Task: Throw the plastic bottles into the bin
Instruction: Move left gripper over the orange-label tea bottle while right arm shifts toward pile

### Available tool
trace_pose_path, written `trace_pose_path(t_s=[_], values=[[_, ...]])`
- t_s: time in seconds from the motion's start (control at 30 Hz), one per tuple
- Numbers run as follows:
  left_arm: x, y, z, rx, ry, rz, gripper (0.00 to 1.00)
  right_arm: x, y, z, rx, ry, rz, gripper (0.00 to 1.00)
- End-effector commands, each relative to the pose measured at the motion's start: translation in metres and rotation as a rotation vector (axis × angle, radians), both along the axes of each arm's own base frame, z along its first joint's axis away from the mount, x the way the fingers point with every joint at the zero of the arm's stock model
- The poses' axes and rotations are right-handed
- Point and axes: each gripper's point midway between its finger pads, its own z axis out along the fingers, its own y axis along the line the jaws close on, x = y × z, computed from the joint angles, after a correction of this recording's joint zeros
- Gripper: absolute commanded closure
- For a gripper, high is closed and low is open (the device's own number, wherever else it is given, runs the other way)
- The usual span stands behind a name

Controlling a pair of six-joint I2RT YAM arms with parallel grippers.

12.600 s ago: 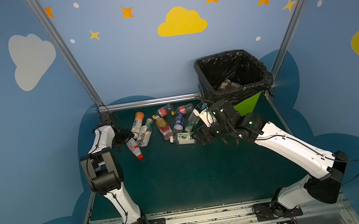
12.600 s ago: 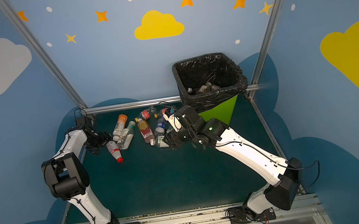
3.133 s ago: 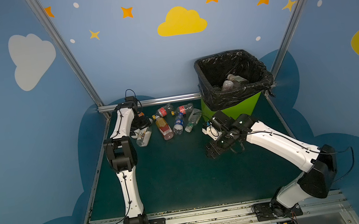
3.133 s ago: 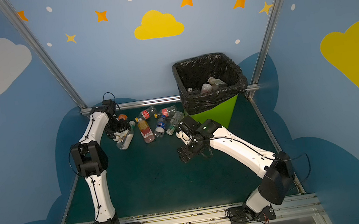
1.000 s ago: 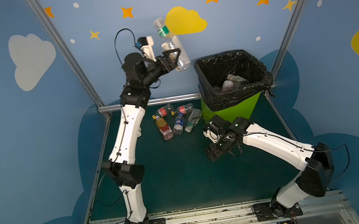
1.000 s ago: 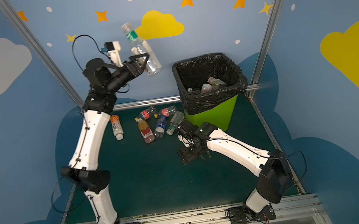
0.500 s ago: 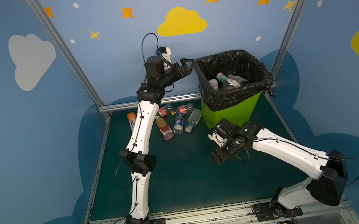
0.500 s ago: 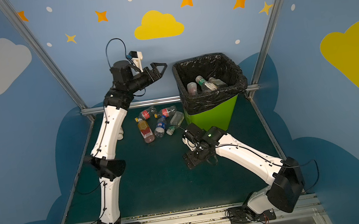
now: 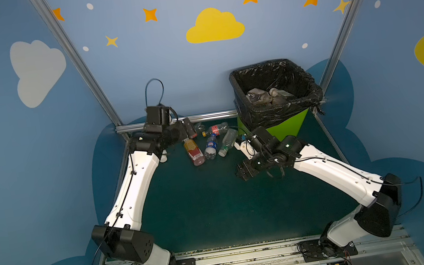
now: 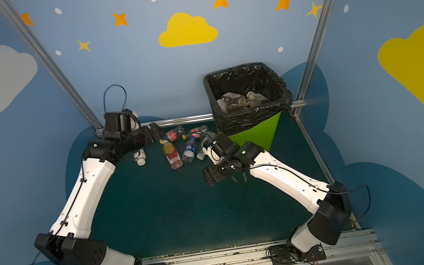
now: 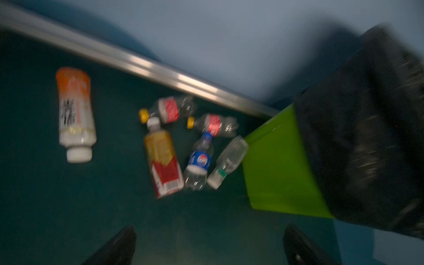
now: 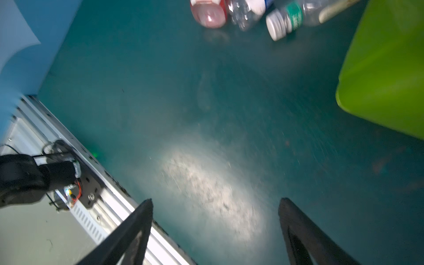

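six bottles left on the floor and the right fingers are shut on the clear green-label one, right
Not quite. Six bottles do lie on the floor, but the right fingers are open and hold nothing: the right wrist view shows them spread over bare floor, and the clear green-label bottle lies apart from them, near the bin.

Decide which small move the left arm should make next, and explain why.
Probably lower the left gripper toward the bottle with the yellow-and-red label. The gripper is open and empty, and that bottle lies closest in front of it, on the floor, not yet in the bin.
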Motion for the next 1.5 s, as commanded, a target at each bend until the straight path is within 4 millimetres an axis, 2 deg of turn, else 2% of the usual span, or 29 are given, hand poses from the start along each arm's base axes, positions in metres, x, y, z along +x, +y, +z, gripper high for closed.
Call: trace_pose_path(t_s=[0.0,0.1,0.2,0.3,0.47,0.6,0.67,0.77,1.03,1.17,1.33,1.47], values=[[-0.034,0.035,-0.004,-0.009,0.002,0.128,0.00,0.014,0.036,0.014,0.068,-0.028,0.052,0.14],[-0.047,0.073,-0.018,-0.033,0.005,0.250,0.00,0.023,0.052,0.015,0.052,-0.024,0.076,0.14],[-0.047,0.110,-0.026,-0.038,0.025,0.349,0.00,0.025,0.064,0.012,0.055,-0.008,0.095,0.14],[-0.029,0.131,-0.026,-0.032,0.011,0.378,0.00,0.024,0.070,0.002,0.052,0.003,0.107,0.14],[0.019,0.158,-0.034,-0.056,0.039,0.389,0.02,0.019,0.066,-0.015,-0.021,0.029,0.137,0.15],[0.057,0.171,-0.053,-0.064,0.076,0.366,0.02,0.005,0.056,-0.034,-0.101,0.058,0.187,0.15],[0.076,0.178,-0.070,-0.065,0.111,0.367,0.03,-0.001,0.049,-0.046,-0.140,0.079,0.194,0.16],[0.097,0.185,-0.085,-0.057,0.155,0.349,0.04,-0.005,0.039,-0.058,-0.187,0.098,0.189,0.19],[0.160,0.194,-0.132,-0.066,0.208,0.295,0.05,0.001,0.036,-0.067,-0.217,0.103,0.124,0.19],[0.181,0.202,-0.147,-0.048,0.207,0.298,0.08,0.003,0.037,-0.070,-0.233,0.114,0.095,0.19],[0.202,0.207,-0.153,-0.030,0.186,0.287,0.09,0.003,0.036,-0.070,-0.259,0.112,0.067,0.19],[0.210,0.209,-0.162,-0.030,0.184,0.285,0.09,0.005,0.037,-0.072,-0.269,0.116,0.048,0.19]])
